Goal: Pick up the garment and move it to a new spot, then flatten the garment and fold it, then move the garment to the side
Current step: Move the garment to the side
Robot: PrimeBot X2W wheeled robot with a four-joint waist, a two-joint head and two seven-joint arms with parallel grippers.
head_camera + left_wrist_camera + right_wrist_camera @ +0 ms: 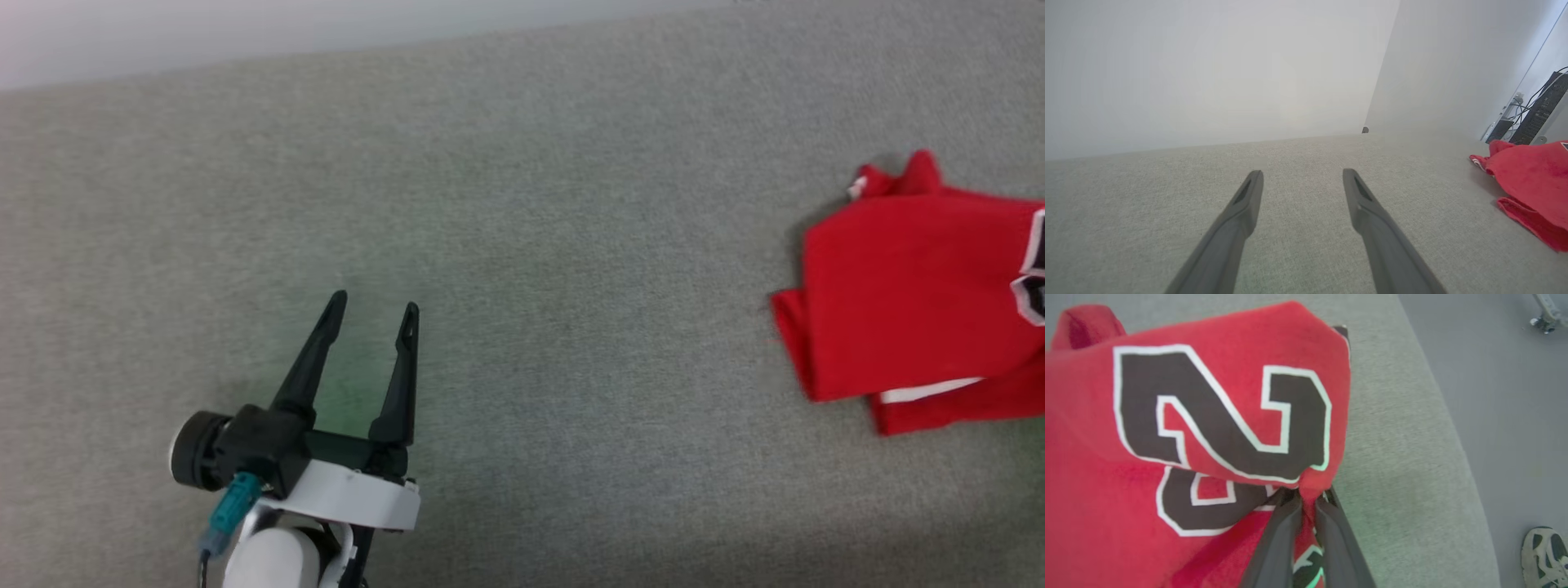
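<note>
At the lower left of the head view the left gripper [375, 302] hangs over the grey fabric surface [571, 245] with its fingers spread wide and nothing between them, well apart from the garment [906, 302]. The garment lies folded at the right edge, cut off by the frame. In the right wrist view the right gripper [1306, 496] is pinched tight on a red fold of the garment [1229, 416] - a black, white-outlined "2" reads clearly, while the numeral beneath is half hidden by the fold and unreadable.
</note>
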